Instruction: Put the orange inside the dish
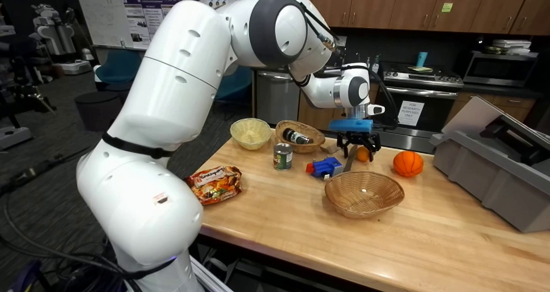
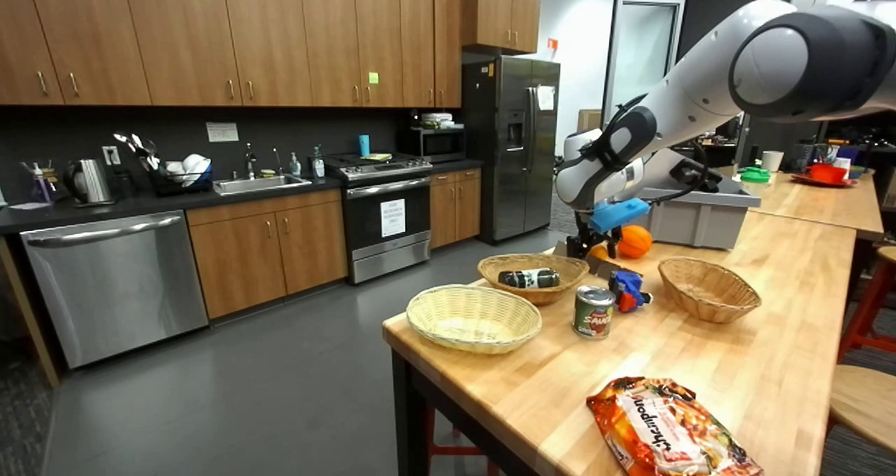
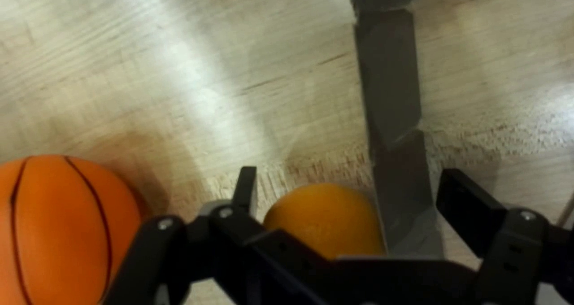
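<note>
The orange (image 3: 325, 220), small and orange-yellow, rests on the table beside a grey strip. In the wrist view my gripper (image 3: 347, 178) is open around it, one finger on each side. The orange lies nearer the left-hand finger (image 3: 245, 184), with a wider gap on the other side. Its lower part is hidden behind the gripper body. Both exterior views show the gripper (image 1: 359, 153) pointing down over the orange (image 1: 363, 154). The dish (image 1: 364, 193), a wide tan woven basket, stands on the table apart from the gripper; in an exterior view the dish (image 2: 708, 290) looks unoccupied.
Close to the gripper sits a larger orange ball (image 1: 408, 163) with black lines. A blue-and-red toy (image 1: 325, 167) lies between gripper and dish. Also around are a can (image 1: 282, 156), a basket (image 1: 316, 133) with a bottle, a pale basket (image 1: 251, 134), a noodle packet (image 1: 217, 184) and a grey bin (image 1: 485, 189).
</note>
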